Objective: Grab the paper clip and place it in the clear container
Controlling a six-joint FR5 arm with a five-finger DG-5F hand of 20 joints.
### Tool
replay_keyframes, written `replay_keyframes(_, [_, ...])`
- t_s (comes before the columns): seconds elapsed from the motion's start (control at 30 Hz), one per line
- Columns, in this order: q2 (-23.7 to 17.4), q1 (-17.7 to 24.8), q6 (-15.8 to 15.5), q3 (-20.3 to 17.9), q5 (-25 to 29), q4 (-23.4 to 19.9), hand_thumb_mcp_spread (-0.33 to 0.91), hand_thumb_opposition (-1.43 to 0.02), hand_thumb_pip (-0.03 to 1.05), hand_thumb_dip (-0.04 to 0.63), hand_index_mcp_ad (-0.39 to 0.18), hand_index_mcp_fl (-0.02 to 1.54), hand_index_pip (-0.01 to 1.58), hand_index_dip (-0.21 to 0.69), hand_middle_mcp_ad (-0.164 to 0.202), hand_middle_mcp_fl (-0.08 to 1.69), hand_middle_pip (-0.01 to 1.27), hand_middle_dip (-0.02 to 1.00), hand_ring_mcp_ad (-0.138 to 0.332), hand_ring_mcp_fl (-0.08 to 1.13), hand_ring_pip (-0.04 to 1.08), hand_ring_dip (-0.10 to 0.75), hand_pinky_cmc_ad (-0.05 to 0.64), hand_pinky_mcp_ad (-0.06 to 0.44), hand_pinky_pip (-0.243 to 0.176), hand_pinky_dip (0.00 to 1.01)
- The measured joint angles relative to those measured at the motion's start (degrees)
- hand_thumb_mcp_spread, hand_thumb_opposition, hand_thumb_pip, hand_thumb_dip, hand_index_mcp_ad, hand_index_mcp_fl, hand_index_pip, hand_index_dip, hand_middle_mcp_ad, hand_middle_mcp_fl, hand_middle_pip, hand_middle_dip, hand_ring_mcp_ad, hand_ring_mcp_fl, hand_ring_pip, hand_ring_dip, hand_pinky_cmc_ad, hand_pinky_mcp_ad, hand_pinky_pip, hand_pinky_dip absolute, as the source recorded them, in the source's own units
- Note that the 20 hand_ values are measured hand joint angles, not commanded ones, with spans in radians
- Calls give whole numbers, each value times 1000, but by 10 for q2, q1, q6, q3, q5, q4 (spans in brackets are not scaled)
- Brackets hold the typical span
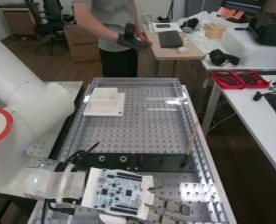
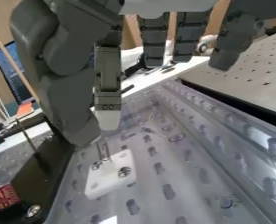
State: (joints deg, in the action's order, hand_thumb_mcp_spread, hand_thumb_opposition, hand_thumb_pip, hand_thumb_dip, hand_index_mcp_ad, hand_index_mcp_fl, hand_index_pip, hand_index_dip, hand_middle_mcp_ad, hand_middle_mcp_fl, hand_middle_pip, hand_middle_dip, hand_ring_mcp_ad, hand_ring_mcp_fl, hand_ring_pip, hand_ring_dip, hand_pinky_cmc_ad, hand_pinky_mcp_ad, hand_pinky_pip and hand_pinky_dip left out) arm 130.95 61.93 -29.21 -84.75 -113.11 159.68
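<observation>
A thin clip on a white block, light, stiff and easy to drop.
My hand [image 1: 167, 205] is low in the high view, near the middle. In the wrist view the clip [image 2: 108, 151] stands upright on the small white block [image 2: 112, 179], right by the hand. I can't tell how far open the hand is, or if it has hold of the clip. I'd guess the clip weighs next to nothing, and the wire may be slick and bend if I squeeze hard. I'd pinch it softly near its top, across both wires, then lift it straight up so it won't twist or slip.
</observation>
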Motion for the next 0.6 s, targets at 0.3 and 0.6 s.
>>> replay_keyframes(0.3, [-3,-2,-25,-10,-7,-22,489,-843,578,253,-204,311,1443,113,108,3,133,173,133,3,68,101,349,272,-75,190])
replay_keyframes(0.6, [-16,-1,-43,-39,-18,-78,487,-845,572,253,-202,304,1450,113,99,0,133,173,134,0,79,101,351,272,-59,192])
